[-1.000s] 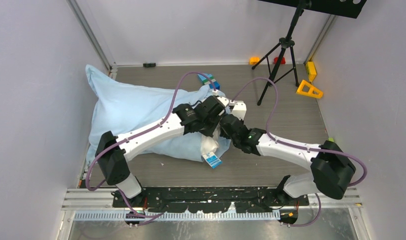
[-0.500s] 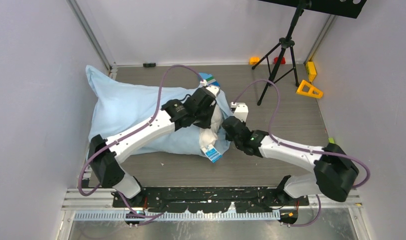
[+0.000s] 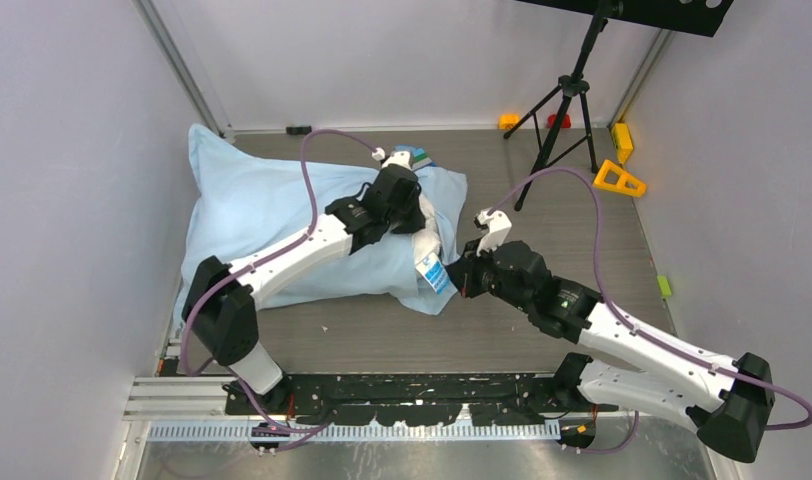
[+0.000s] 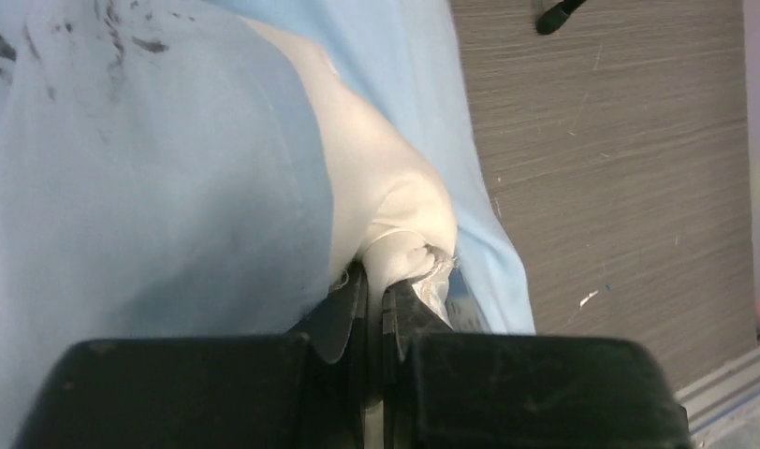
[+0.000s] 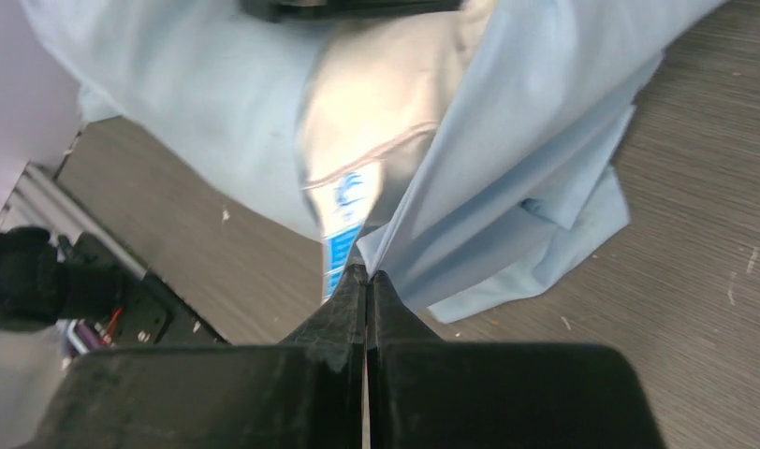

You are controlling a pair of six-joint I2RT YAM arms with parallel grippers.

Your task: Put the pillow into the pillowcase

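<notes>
Right pincer (image 5: 365, 277) on pillowcase (image 5: 531, 140), blue tag (image 5: 344, 217) illegible

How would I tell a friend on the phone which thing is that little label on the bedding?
Find the big wrinkled light-blue cloth pillowcase filling the left of the overhead view. At its open right end a plump white fabric pillow peeks out. The small blue-and-white printed tag hangs at that pillow's near corner, the only printed thing among plain cloth.

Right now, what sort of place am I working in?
Probably a robot test cell in a lab: plain walls box in a wood-grain table, a black tripod stands at the back, bright toy blocks beside it.
</notes>
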